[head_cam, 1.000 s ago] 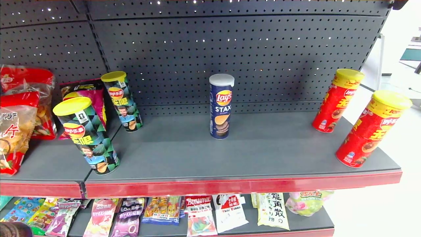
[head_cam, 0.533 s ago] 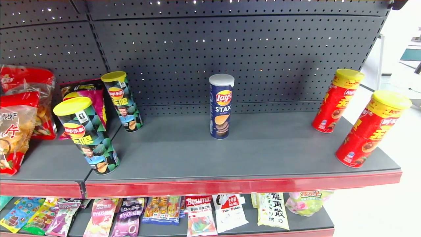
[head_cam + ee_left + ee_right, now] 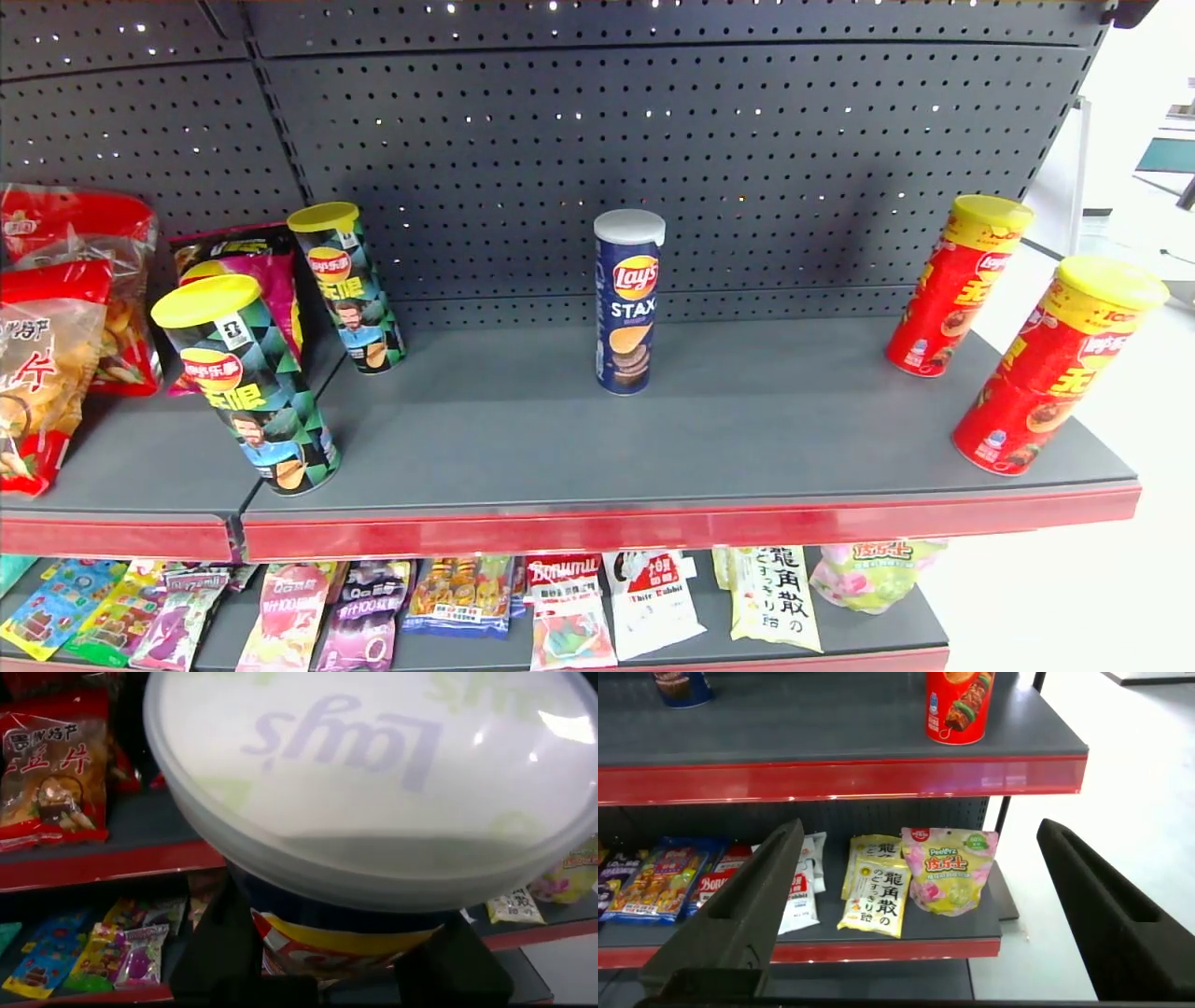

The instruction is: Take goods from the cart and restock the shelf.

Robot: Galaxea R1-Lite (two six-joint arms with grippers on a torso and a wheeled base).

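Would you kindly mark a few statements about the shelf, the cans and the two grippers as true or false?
1. The blue can stands upright in the middle of the upper shelf. True.
2. The front red can has a white lid. False: its lid is yellow.
3. The left gripper holds a white-lidded can. True.
4. The right gripper has its jaws shut on a packet. False: the jaws stand open with nothing between them.
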